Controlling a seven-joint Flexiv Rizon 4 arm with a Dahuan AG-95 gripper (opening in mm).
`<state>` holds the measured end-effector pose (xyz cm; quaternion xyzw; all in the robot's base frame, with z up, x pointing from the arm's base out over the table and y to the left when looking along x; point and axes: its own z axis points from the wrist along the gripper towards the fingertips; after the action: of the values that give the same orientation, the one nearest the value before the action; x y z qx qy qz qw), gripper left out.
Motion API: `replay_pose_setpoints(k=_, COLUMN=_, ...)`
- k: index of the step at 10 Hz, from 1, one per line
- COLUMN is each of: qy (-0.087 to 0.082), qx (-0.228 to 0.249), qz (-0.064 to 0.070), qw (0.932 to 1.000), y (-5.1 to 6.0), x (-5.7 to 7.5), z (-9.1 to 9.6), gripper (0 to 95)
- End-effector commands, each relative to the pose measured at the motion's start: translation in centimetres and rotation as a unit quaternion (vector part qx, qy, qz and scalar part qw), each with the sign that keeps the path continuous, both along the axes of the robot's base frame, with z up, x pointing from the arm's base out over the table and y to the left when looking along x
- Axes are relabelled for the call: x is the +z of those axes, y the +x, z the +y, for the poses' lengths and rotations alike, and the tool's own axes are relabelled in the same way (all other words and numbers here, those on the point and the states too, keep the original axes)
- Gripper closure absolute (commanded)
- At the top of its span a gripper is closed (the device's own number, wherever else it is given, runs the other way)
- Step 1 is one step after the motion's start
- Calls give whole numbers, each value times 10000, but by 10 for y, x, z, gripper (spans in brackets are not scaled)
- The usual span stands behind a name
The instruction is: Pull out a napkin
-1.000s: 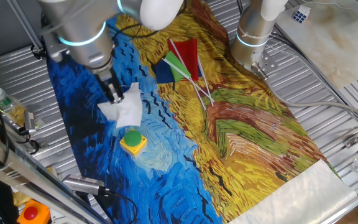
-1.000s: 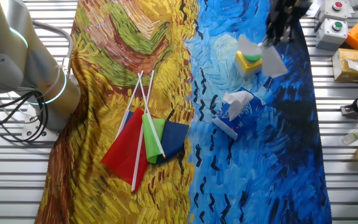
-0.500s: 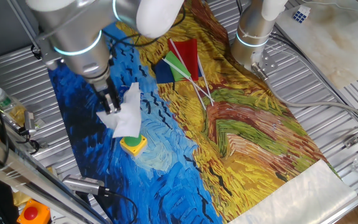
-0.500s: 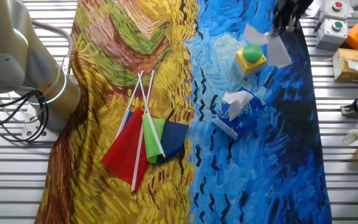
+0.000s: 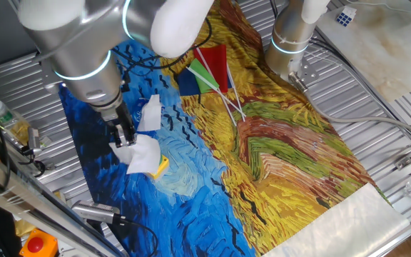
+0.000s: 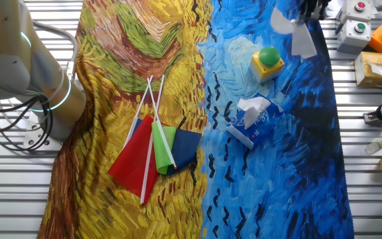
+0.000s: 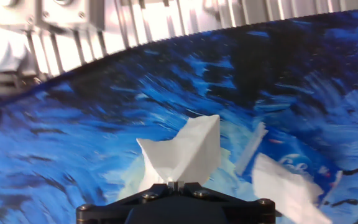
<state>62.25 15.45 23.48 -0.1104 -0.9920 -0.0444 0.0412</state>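
In one fixed view, at the left, the gripper (image 5: 123,135) hangs above the blue part of the painted cloth (image 5: 212,178), pinched on the napkin (image 5: 141,153), which droops from the jaws as a crumpled white sheet clear of the cloth. The napkin hides most of the yellow box (image 5: 159,165) under it (only a corner shows here). Just to the right stands the tissue pack (image 5: 150,113), a fresh white sheet poking from its top; the held napkin looks fully separated from it. Further right lie the red and green flags (image 5: 209,68), well apart from the work.

The hand view shows the napkin (image 7: 188,152) rising as a folded peak from between the closed jaws, with the pack (image 7: 284,183) at the lower right. In the other fixed view the napkin (image 6: 297,33) dangles near the top edge, beyond the green button (image 6: 268,55).

The pull seems essentially done. The risks from here lie in the paper: the grip appears to hold only a small fold, so a quick swing could tear the sheet or let it slip. If lowered, the loose hem could also drape over or catch on the yellow box.
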Motion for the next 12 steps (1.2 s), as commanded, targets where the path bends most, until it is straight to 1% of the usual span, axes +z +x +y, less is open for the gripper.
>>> replay_pose_setpoints(k=1, qy=166, qx=-144, qz=-22, qw=9998, y=3, x=3, z=8, gripper=950)
replay_pose_setpoints(k=3, qy=80, qx=-162, qz=-50, qw=9998, y=5, x=3, z=10, gripper=950)
replay_pose_setpoints(k=4, qy=-90, qx=-163, qz=-70, qw=9998, y=6, x=0, z=11, gripper=950)
replay_pose_setpoints(k=6, qy=-227, qx=-163, qz=-98, qw=9996, y=9, x=-7, z=13, gripper=950)
replay_pose_setpoints(k=8, qy=-233, qx=-165, qz=-109, qw=9995, y=13, x=-15, z=14, gripper=950)
replay_pose_setpoints(k=10, qy=-204, qx=-168, qz=-145, qw=9995, y=18, x=-27, z=16, gripper=950)
replay_pose_setpoints(k=12, qy=-169, qx=-173, qz=-206, qw=9995, y=22, x=-34, z=15, gripper=950)
